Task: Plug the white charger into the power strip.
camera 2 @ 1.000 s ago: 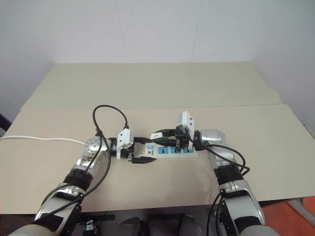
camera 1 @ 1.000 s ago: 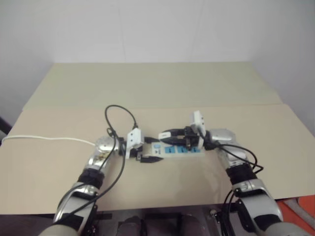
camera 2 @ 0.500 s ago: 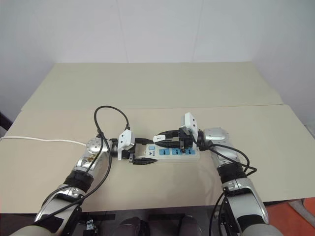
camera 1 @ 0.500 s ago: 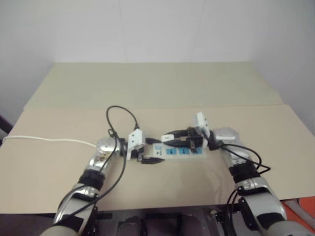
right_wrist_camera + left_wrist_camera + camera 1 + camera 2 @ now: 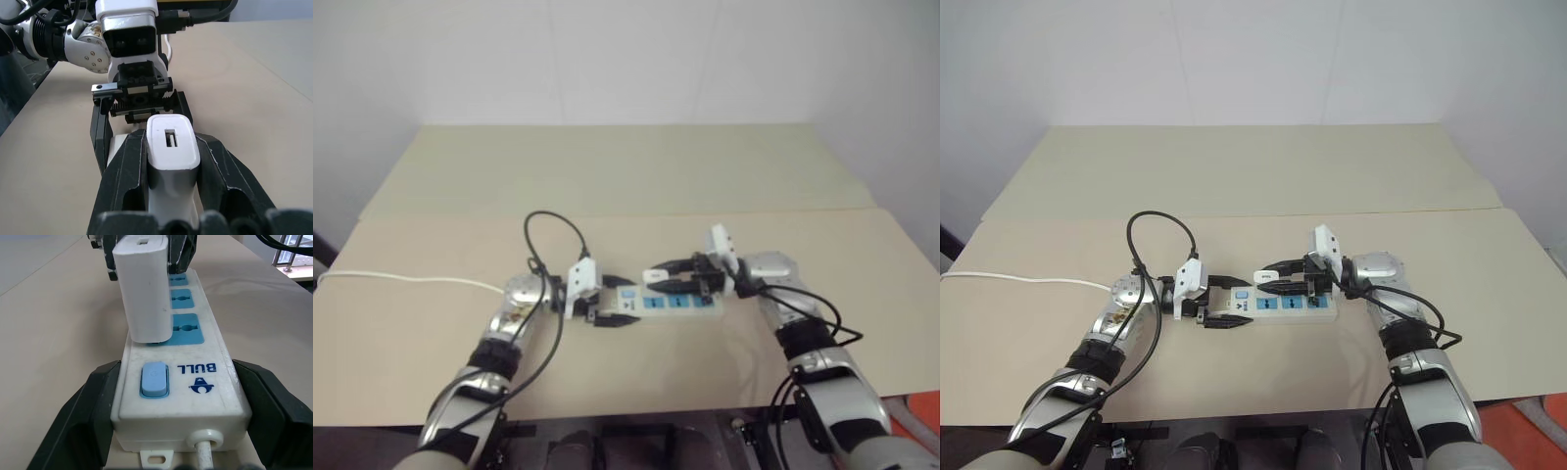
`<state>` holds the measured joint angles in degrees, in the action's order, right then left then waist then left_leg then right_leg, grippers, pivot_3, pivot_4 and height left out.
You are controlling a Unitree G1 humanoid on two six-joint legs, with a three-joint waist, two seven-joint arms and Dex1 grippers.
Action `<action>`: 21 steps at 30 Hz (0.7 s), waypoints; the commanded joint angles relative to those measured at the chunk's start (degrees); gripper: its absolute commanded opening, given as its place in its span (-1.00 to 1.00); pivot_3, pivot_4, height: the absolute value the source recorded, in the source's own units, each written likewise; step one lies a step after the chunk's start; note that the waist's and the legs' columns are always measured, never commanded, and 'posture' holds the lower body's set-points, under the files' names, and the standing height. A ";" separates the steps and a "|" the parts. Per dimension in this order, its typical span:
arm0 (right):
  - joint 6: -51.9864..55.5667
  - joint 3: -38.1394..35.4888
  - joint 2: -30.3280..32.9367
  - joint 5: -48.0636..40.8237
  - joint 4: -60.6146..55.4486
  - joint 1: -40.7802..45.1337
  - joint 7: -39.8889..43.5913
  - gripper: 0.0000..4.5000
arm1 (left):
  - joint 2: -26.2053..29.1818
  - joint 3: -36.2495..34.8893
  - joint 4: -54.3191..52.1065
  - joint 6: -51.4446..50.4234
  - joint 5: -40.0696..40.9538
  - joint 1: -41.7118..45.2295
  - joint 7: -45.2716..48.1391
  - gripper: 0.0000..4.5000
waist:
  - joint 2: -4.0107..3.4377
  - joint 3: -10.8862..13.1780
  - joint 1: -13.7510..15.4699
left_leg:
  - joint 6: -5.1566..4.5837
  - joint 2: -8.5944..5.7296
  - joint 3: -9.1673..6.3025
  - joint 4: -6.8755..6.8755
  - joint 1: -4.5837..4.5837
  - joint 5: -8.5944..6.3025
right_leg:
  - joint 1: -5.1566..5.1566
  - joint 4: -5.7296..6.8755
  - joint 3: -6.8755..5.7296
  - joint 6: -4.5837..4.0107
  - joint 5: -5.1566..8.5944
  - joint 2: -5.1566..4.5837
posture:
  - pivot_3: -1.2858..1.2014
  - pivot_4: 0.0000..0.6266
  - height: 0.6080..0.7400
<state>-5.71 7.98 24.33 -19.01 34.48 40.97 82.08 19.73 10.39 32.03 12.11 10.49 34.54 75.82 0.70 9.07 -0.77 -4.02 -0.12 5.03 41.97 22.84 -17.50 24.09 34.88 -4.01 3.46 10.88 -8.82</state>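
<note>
Here the power strip (image 5: 181, 382) lies flat on the tan bench (image 5: 1253, 176), near its front edge and between the two arms, its long axis running left to right. Its blue switch (image 5: 154, 379) sits at the end nearest the left arm, where the thin white cord (image 5: 411, 277) leaves the strip and trails off across the bench toward the left edge. The left end effector (image 5: 171, 406) is closed on that switch end: in the left wrist view, its two black fingers (image 5: 90, 416) press against the strip's long sides, one on each. The white charger (image 5: 143, 289) stands upright over the strip, its base at the first blue socket face (image 5: 182, 328) beside the switch; whether its pins are fully seated cannot be told. The other two blue socket faces further along the strip are bare. The right end effector (image 5: 172, 161) grips the charger from the opposite end of the strip, its black fingers (image 5: 128, 166) clamped against the charger's two sides, as the right wrist view shows. In that same view the left arm's white camera housing (image 5: 128, 29) faces back across the strip. From the head views, both end effectors point toward each other, level with the bench top, with a looped black cable (image 5: 553, 230) arching above the left wrist.
</note>
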 commanded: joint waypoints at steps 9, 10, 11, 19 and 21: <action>0.35 0.68 2.12 3.70 0.49 -1.22 -1.38 -0.49 | 0.84 0.72 -0.97 0.30 -0.24 -0.42 1.35 0.45 | 0.00 0.00 0.01 | 0.00 0.01 0.00 0.00 0.00 0.00 | 0.01 0.00 0.00 0.00 0.00 0.00 | 0.03 -0.52 1.00; 0.58 0.93 1.65 3.67 0.06 -1.05 -1.48 -0.49 | 0.75 0.73 -0.93 0.29 -0.24 -0.38 1.28 0.45 | 0.00 0.00 0.01 | 0.00 0.01 0.00 0.00 0.00 0.00 | 0.01 0.00 0.00 0.00 0.00 0.00 | 0.03 -0.52 1.00; 0.86 1.28 1.10 3.68 -0.35 -0.87 -1.59 -0.49 | 0.67 0.75 -0.90 0.29 -0.24 -0.36 1.26 0.45 | 0.00 0.00 0.00 | 0.00 0.02 0.00 0.00 0.00 0.00 | 0.01 0.00 0.00 0.00 0.00 0.00 | 0.03 -0.52 1.00; -0.35 3.49 -1.81 5.96 -0.69 0.03 -2.62 -0.49 | 0.35 0.89 -0.48 0.49 -0.35 -0.02 1.09 0.45 | -0.01 -0.01 -0.31 | 0.02 0.04 0.01 0.00 -0.07 0.01 | -0.01 0.05 0.03 -0.03 -0.02 0.00 | 0.03 -0.52 1.00; -0.48 3.86 -2.19 6.37 -1.14 -0.26 -2.71 -0.49 | 0.30 0.90 -0.42 0.52 -0.38 0.02 1.03 0.45 | -0.02 -0.02 -0.40 | 0.04 0.05 0.02 0.00 -0.10 0.02 | -0.02 0.08 0.04 -0.05 -0.02 0.01 | 0.03 -0.52 1.00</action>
<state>-6.03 9.33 22.93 -16.42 33.07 41.73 80.85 20.52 10.17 32.46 12.12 10.44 34.49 75.90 0.68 9.05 -1.16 -3.97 -0.06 5.04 41.96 22.72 -17.47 24.07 34.96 -3.97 3.40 10.85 -8.82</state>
